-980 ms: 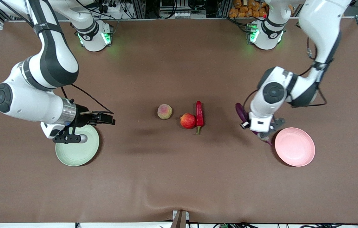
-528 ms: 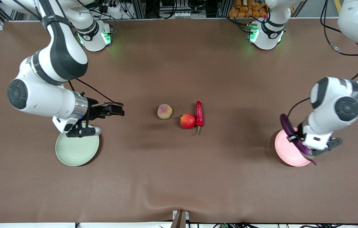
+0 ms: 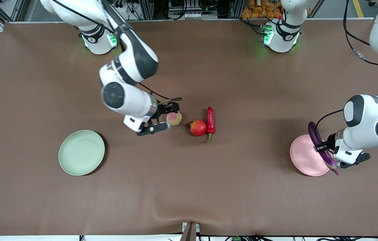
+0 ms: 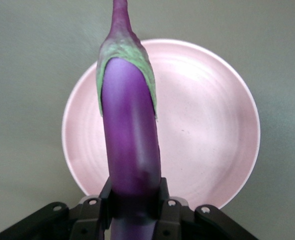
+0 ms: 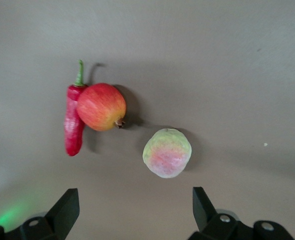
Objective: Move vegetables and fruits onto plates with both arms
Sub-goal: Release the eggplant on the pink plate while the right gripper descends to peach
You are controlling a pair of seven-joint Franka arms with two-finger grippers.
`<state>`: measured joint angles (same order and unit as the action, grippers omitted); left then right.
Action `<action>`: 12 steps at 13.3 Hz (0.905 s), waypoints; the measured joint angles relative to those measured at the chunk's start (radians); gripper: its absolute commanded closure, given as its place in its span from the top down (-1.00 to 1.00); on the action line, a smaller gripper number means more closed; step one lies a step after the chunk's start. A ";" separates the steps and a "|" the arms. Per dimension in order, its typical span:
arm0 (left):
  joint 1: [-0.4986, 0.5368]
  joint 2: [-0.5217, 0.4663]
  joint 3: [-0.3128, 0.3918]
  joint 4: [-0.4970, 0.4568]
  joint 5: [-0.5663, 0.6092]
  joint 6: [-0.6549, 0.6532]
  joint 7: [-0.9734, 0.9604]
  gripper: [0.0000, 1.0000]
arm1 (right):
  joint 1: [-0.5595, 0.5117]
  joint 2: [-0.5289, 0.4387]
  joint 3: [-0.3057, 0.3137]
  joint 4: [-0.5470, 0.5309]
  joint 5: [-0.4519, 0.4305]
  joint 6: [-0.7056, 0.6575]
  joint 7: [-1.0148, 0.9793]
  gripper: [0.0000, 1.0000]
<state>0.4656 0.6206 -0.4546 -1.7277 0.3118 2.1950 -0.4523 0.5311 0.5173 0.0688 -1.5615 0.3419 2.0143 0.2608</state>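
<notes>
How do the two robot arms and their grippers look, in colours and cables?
Both arms are white with black joint bands and round black caps. Thin black cables run along them. The left gripper and right gripper are black with two fingers. Green lights glow on both bases.

A brown cloth [image 3: 189,187] covers the whole table, lying flat and smooth — above it runs a metal frame rail [image 3: 182,19] with tangled cables [image 3: 189,8] and orange items [image 3: 259,10].
</notes>
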 measured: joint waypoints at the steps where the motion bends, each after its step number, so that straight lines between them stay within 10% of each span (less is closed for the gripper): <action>1: -0.001 0.009 0.000 -0.001 0.000 0.000 0.000 -1.00 | 0.011 0.020 -0.001 -0.001 -0.008 0.009 0.005 1.00; 6: -0.002 0.022 -0.001 -0.004 0.000 0.015 0.000 -0.95 | 0.024 0.109 -0.013 -0.007 -0.096 0.097 0.008 1.00; 9: -0.007 0.028 -0.001 -0.004 0.000 0.044 0.000 0.22 | 0.025 0.140 -0.015 -0.011 -0.098 0.120 0.008 1.00; 10: -0.008 0.033 -0.001 -0.004 0.000 0.056 0.000 0.99 | 0.025 0.147 -0.015 -0.017 -0.098 0.135 0.008 1.00; 12: -0.008 0.043 -0.001 -0.004 0.000 0.074 0.000 1.00 | 0.028 0.152 -0.013 -0.041 -0.098 0.160 0.020 1.00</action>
<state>0.4578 0.6636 -0.4556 -1.7319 0.3116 2.2691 -0.4522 0.5594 0.6688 0.0553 -1.6027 0.2434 2.1741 0.2810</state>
